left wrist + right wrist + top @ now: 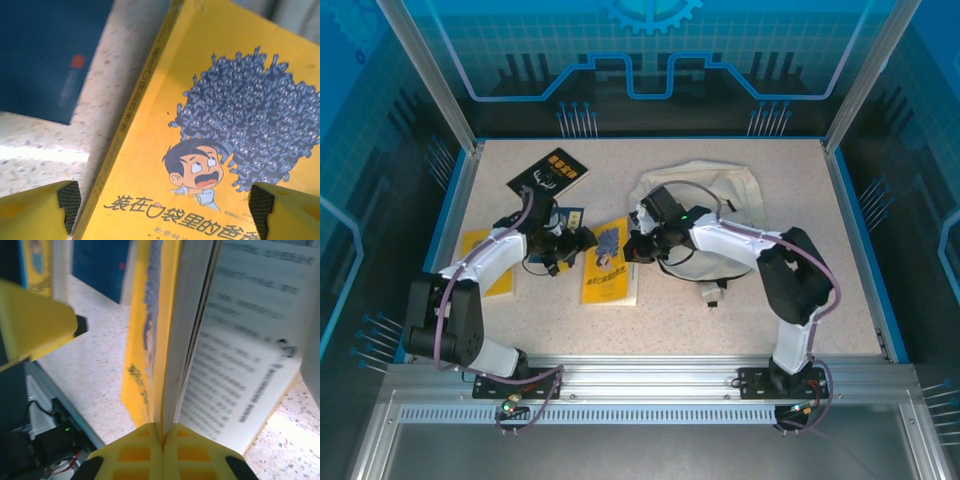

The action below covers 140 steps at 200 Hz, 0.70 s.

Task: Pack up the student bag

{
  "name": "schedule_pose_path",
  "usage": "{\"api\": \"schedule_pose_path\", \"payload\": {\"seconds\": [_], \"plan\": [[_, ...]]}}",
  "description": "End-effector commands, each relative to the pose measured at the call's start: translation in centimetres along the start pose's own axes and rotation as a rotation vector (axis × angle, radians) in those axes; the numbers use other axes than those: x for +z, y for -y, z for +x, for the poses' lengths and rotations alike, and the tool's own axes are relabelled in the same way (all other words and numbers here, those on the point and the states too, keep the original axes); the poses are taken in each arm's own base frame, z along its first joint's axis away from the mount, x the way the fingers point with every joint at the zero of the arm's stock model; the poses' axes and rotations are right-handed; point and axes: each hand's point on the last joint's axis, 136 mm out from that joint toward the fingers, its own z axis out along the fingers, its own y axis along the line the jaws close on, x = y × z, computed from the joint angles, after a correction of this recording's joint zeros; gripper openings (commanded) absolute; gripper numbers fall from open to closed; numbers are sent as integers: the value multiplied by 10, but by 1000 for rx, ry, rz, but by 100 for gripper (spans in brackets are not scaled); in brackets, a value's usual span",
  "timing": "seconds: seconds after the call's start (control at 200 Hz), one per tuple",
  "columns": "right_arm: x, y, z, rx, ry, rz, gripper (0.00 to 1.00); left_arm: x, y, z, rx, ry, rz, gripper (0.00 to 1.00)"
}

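Observation:
The student bag [720, 205], cream-white fabric, lies at the back right of the table behind my right arm. A yellow book [610, 268] with a cartoon boy on its cover [200, 125] lies at the middle. My right gripper [632, 245] is shut on this book's right edge, pinching the cover and some pages [172, 365] and lifting them, so printed pages [250, 340] show. My left gripper [583, 240] is open at the book's left edge, one fingertip over the table past the spine and the other over the front cover. One left finger [35, 325] shows in the right wrist view.
A black book [548, 172] lies at the back left. A small blue book [571, 217] sits beside the left gripper, and its cover [45, 55] is in the left wrist view. Another yellow book [480, 255] lies under the left arm. The speckled table [840, 300] has free room at the right front.

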Motion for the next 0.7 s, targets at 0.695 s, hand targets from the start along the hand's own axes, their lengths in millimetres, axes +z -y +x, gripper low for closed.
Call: {"api": "schedule_pose_path", "payload": {"seconds": [0.695], "plan": [[-81,0,-30,-17,109,-332,0,29,74,13,71,-183,493,91]]}}
